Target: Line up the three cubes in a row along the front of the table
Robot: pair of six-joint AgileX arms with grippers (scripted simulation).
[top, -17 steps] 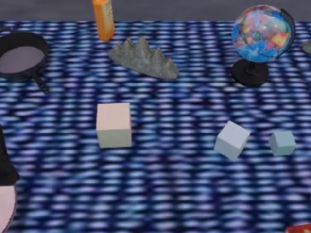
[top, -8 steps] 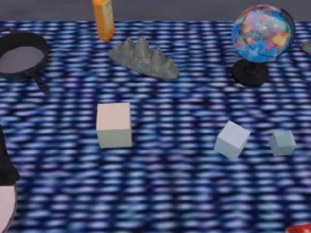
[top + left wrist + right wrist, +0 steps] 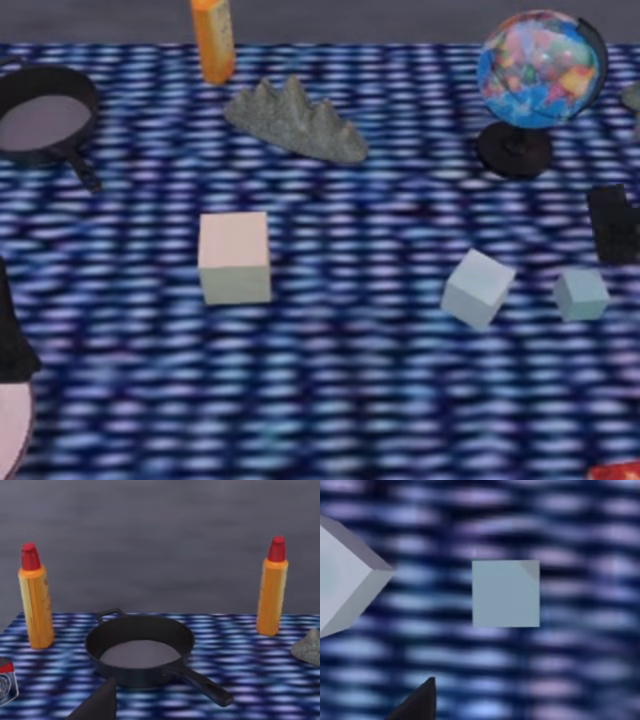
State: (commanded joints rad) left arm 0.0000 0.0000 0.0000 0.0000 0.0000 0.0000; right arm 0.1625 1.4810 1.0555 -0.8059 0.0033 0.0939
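1. The right gripper point(image 3: 612, 222) is a dark shape at the right edge of the table point(image 3: 350, 400), just behind the small teal-grey cube point(image 3: 581, 293). If its fingers are spread or pressed together, I cannot tell.
2. In the right wrist view this small cube point(image 3: 505, 593) is seen from directly above, with nothing on it.
3. The medium grey-lavender cube point(image 3: 478, 287) lies near the small one, toward the table's middle, turned at an angle. The two cubes do not touch.
4. The large cream-pink cube point(image 3: 235, 256) stands well apart, left of the middle, with its sides square to the table edges.
5. Behind the cubes, a globe point(image 3: 538, 70) on a dark stand is near the back right corner, and a jagged grey rock point(image 3: 294, 122) is near the middle of the back edge.
6. An orange bottle point(image 3: 213, 38) stands at the back edge, and a black pan point(image 3: 45, 115) is near the back left corner.
7. The left gripper point(image 3: 12, 345) is at the left edge; I cannot tell its state.
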